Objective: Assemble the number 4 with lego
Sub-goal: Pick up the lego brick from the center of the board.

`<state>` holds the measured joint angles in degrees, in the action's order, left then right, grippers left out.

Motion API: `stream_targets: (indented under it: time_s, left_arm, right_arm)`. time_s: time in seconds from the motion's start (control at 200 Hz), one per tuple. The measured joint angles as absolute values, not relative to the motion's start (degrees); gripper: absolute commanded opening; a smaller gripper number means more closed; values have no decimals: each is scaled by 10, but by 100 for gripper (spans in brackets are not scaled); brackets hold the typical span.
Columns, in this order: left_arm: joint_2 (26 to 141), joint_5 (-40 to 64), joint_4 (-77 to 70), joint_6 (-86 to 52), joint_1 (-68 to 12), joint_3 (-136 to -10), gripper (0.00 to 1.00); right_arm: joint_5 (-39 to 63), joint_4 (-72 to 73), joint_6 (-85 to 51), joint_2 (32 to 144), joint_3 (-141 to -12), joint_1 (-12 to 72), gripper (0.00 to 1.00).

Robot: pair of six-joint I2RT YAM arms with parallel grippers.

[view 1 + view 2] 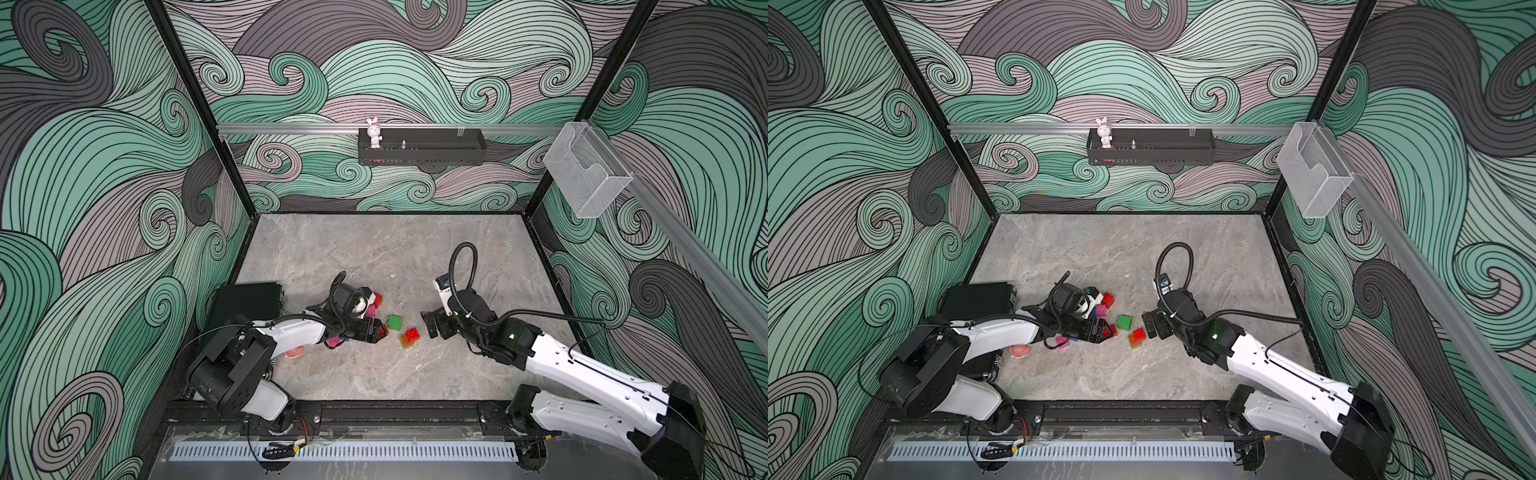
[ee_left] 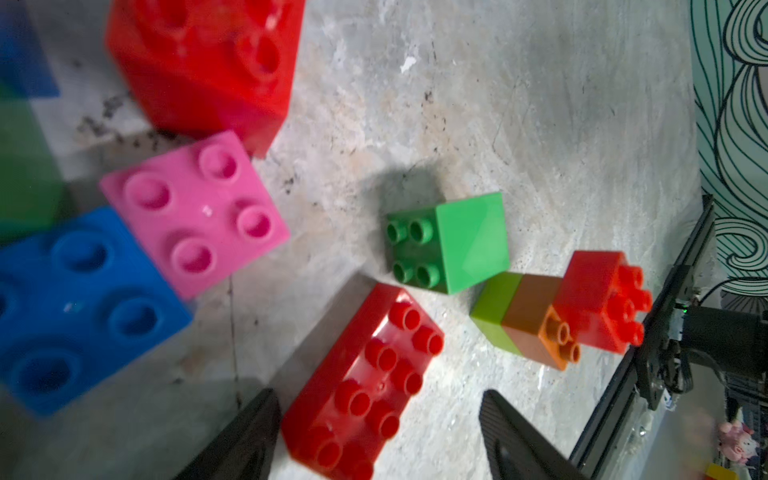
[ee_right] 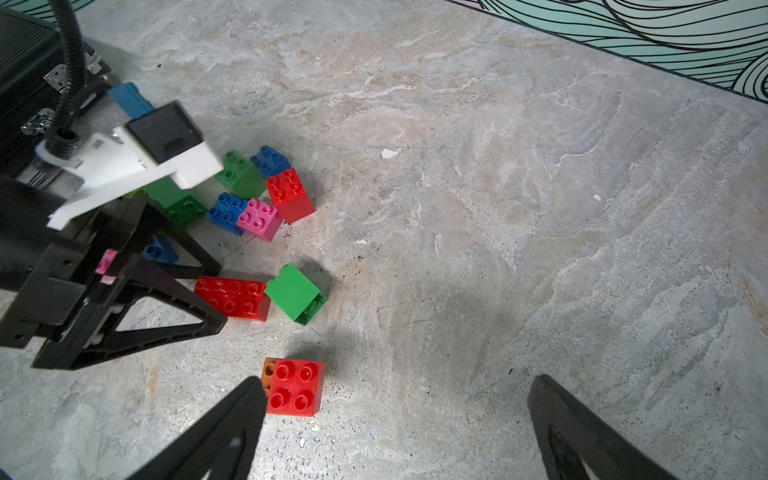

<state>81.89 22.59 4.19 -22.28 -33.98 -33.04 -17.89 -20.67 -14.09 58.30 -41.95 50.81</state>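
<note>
showing you early progress: one stack [image 2: 528, 320] joined, other lego [image 3: 257, 199] loose, no 4; left gripper [image 2: 378, 395], right gripper [image 3: 397, 379] gape empty.

We count three red bricks [image 3: 289, 195] [image 3: 232, 297] [image 3: 295, 386], three green [image 3: 237, 170] [image 3: 185, 205] [image 3: 295, 293], three blue [image 3: 270, 160] [image 3: 226, 210] [image 3: 160, 249], at least two pink [image 3: 259, 218] [image 1: 333, 343], one orange [image 2: 536, 328] and one lime [image 2: 496, 307]. We also count two pincers [image 2: 380, 399] [image 3: 397, 380], one rabbit [image 1: 373, 132], one shelf [image 1: 422, 157], one clear bin [image 1: 586, 183] and one black case [image 1: 245, 301].

I'm looking into a robot lab cell: wave-patterned walls [image 1: 83, 166] on a black frame [image 1: 199, 104] around a stone-look table [image 1: 374, 249].
</note>
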Motion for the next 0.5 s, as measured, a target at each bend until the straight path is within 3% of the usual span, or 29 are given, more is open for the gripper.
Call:
stream_targets:
  time_s: [0.2, 0.5]
  left_arm:
    - [779, 192, 56, -220, -361, -314, 74]
    - [799, 102, 64, -213, -390, -324, 78]
  right_arm:
    - [-178, -197, -139, 588, -420, 508, 100]
    - [-177, -195, -137, 592, -420, 508, 99]
